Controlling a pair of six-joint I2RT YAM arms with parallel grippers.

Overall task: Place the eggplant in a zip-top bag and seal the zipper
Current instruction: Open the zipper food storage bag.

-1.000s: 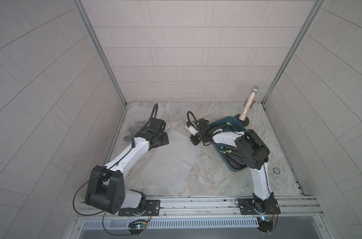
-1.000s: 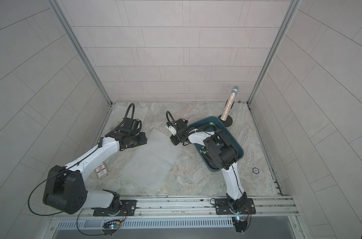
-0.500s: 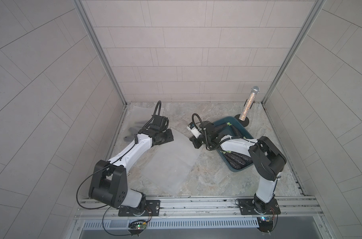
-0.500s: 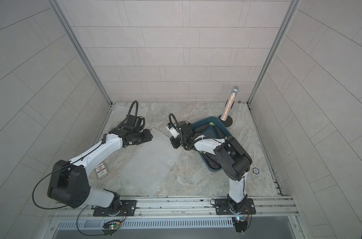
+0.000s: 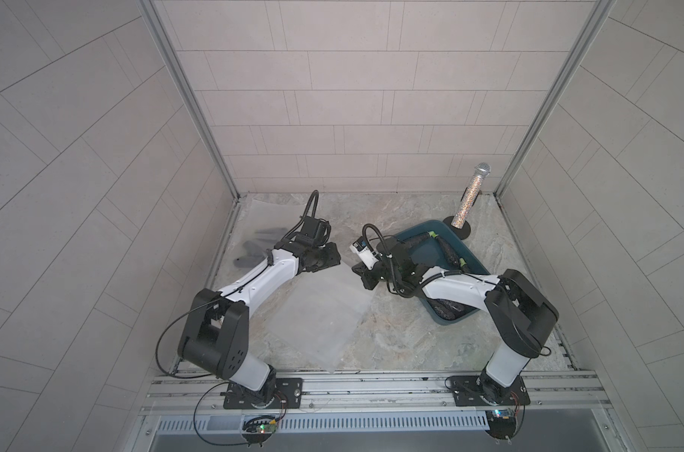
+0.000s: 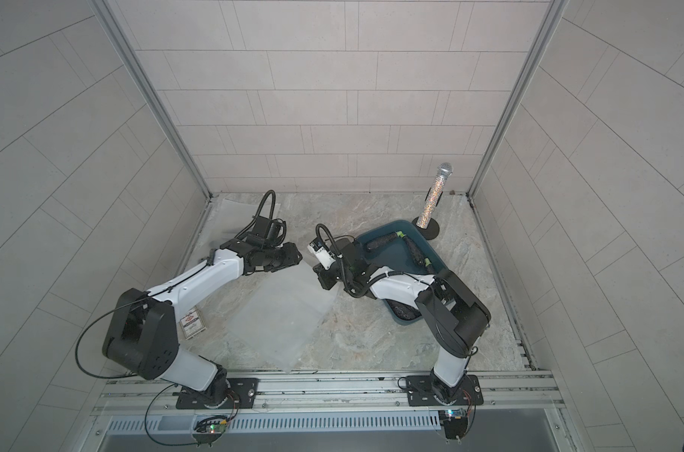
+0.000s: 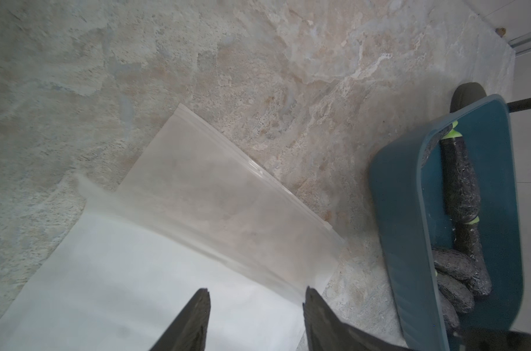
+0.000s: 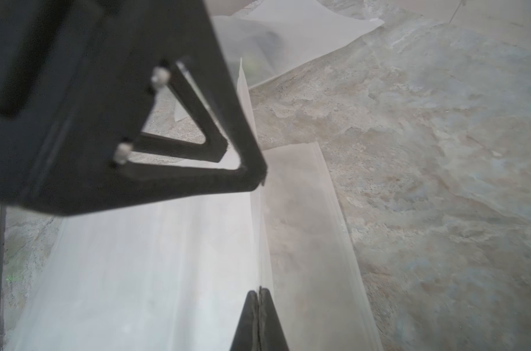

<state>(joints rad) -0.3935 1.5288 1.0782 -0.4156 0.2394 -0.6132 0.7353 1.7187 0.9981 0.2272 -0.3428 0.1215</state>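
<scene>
1. Two robot arms lean in over a marbled tabletop (image 5: 391, 344). They meet at one end of a clear zip-top bag (image 5: 317, 321) that lies flat between them in both top views (image 6: 281, 325).
2. At that end, the right hand (image 5: 366, 280) is pinched together on the bag's upper lip. In the right wrist view the thin film rises edge-on from between its closed fingertips (image 8: 252, 316).
3. Opposite it, the left hand (image 7: 255, 307) has its fingers apart above the same end of the bag. Pale film shows in the gap between them, but it cannot be told whether either finger touches it.
4. Several dark eggplants (image 5: 414, 243) with green stem ends lie in a teal bin (image 5: 430, 224) under and beside the right arm, outside the bag on the tabletop. The left wrist view shows them along the bin's inner wall (image 7: 458, 176), with the bin (image 7: 395, 197) near the bag's zipper edge but apart from it.
5. Behind the bin's far corner, a glittered microphone (image 5: 469, 195) stands upright on a round black base.
6. Near the left wall, behind the left arm, lies a second bag (image 5: 258, 246) with dark shapes showing through its film.
7. Beside the left arm's base, a small printed card (image 6: 193, 323) lies flat on the tabletop.
</scene>
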